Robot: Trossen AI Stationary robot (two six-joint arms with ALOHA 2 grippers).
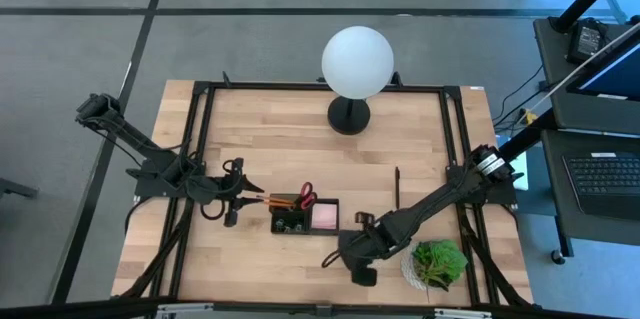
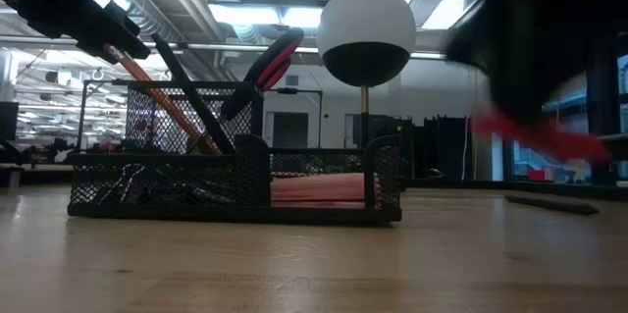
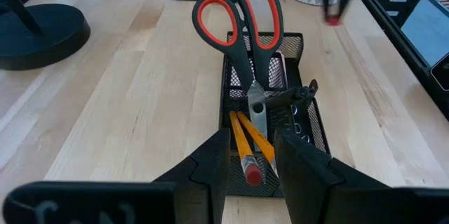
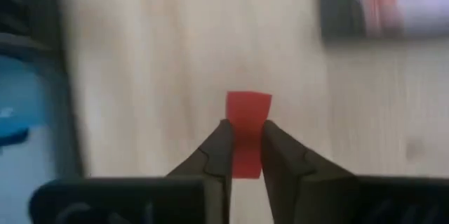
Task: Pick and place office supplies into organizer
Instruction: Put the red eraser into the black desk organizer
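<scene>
Right gripper [image 4: 245, 147] is what I am driving now; its two fingers are pinched close on the small red eraser [image 4: 248, 129], which sticks out ahead of the tips with bare wood beyond it; I read this as the lift or carry toward the organizer [image 1: 303, 217], which sits off to that gripper's side, near but not touching; the green potted plant [image 1: 438, 262] is close on its other side. One black pen [image 1: 396, 187] lies on the table just past it, not yet put away.

Left gripper [image 3: 250, 155] hangs just short of the organizer's end, fingers partly apart and gripping nothing; straight ahead of it the two orange pencils [image 3: 247, 147] and the red-handled scissors [image 3: 242, 20] lean in the tall compartment, the pink sticky-note pad [image 1: 324, 216] beyond.

My worries: the eraser is held only by its lower part, so a quick swing could twist it out; coming in low, I could catch the mesh wall or knock the scissor handles.
</scene>
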